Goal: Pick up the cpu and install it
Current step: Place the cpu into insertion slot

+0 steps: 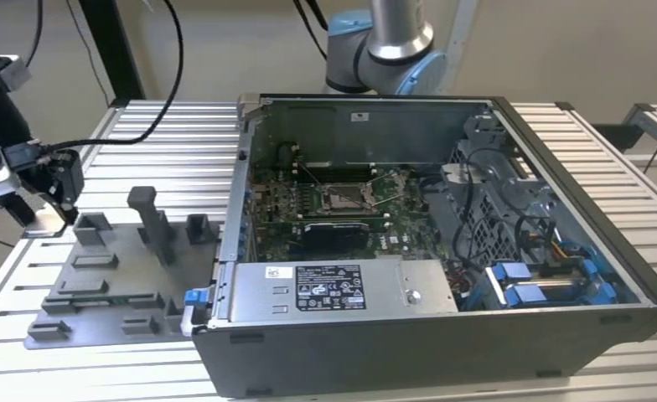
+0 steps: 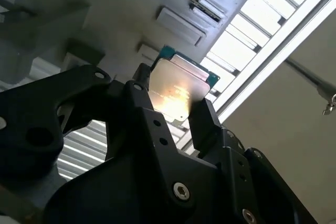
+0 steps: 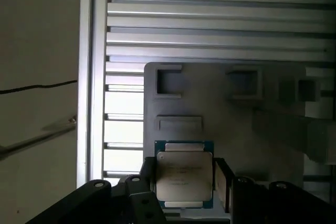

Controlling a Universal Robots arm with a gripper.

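The cpu [image 3: 184, 174] is pictured clamped in the gripper [image 3: 185, 178], whose two dark fingers [image 3: 220, 181] are pressed against opposite edges of the chip while its silvery lid is left bare. In the first wrist view the chip is seen above the grey tray [image 3: 236, 124], which is laid on the slatted table [image 3: 210, 14]. The chip is lifted clear of the tray. In the second wrist view a bright glare is thrown off the metal lid, and a thin green border is shown around it.

In the exterior view the gripper is placed at the exterior view's left, by the tray's far corner. It is well apart from the open computer case [image 1: 418, 352] and the metal-framed socket [image 1: 345, 198] on the board inside.

The chip is judged to be light, thin and stiff, so little force should be needed to carry it. Its polished lid is likely to be slippery, and its underside is taken to be delicate and best left untouched. The side edges, where it is now held, are judged the right place for a grip. A hold centred on those edges is thought to guard best against tilting. Too hard a squeeze could be risky for the thin green border.
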